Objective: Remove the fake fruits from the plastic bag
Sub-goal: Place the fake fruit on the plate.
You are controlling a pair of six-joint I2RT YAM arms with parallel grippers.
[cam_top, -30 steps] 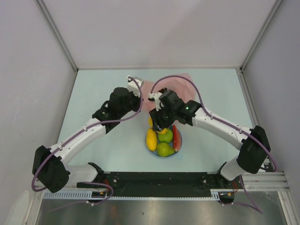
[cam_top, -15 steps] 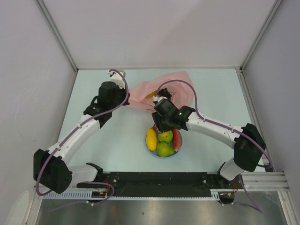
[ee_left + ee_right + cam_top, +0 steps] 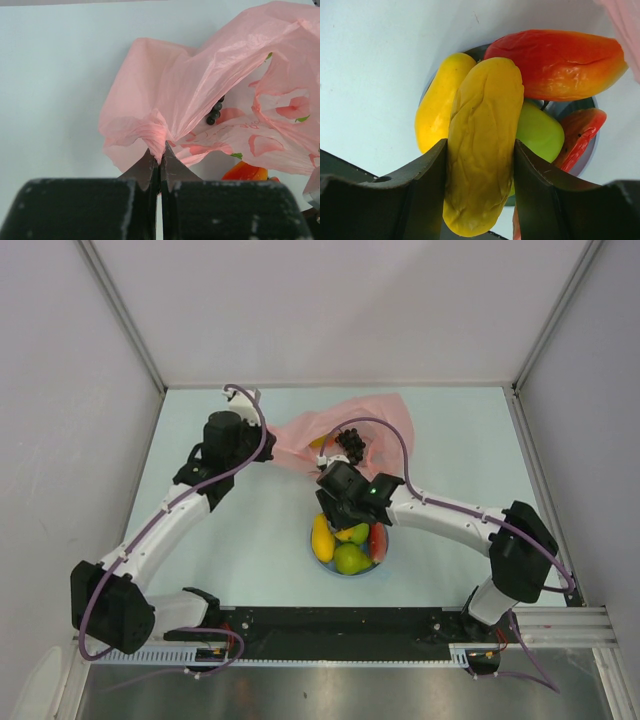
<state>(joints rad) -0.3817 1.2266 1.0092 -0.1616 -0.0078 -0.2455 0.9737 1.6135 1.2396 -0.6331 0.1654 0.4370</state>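
Entry, right gripper (image 3: pixel 480 150): jaws about half spread and clamped on one yellow oval fruit (image 3: pixel 484 115), a finger pressed to each flank. The fruit's long axis runs 12 to 6 in the wrist view, in line with the fingers and reaching past their tips. Position: over the light blue plate (image 3: pixel 570 106). Seen from overhead, the plate's centre lies at 6 o'clock of the gripper, just beside it. Plate contents: a second yellow fruit (image 3: pixel 432 117), two green fruits (image 3: pixel 540 132) and two red pieces (image 3: pixel 555 62). Entry, left gripper (image 3: pixel 160 155): closed tight on a pleat of the plastic bag (image 3: pixel 200 85), at the bag's 9 o'clock edge overhead. Visible in the bag: a grape bunch (image 3: pixel 352 443) and an orange-red piece (image 3: pixel 245 171). Judgement: the coming move is probably a straight-down release onto the plate, to which the right arm is much the nearer.
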